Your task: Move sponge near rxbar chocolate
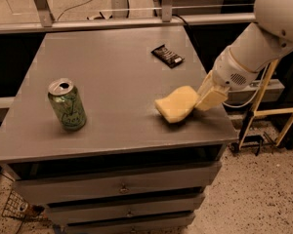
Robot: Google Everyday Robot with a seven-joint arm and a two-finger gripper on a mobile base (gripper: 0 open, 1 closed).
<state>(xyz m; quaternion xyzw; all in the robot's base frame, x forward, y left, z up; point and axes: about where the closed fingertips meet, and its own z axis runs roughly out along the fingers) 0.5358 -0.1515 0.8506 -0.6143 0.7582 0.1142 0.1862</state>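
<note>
The pale yellow sponge (175,104) is at the front right of the grey table (107,67), its right end slightly raised. My gripper (201,100), with cream-coloured fingers on a white arm, reaches in from the right and is shut on the sponge's right end. The rxbar chocolate (167,55), a small black glossy bar, lies flat at the back right of the table, well behind the sponge and apart from it.
A green drink can (67,105) stands upright at the front left of the table. The table's right edge (219,106) is just beside the gripper. Drawers sit below the tabletop. A yellow-framed stand (278,111) is to the right on the floor.
</note>
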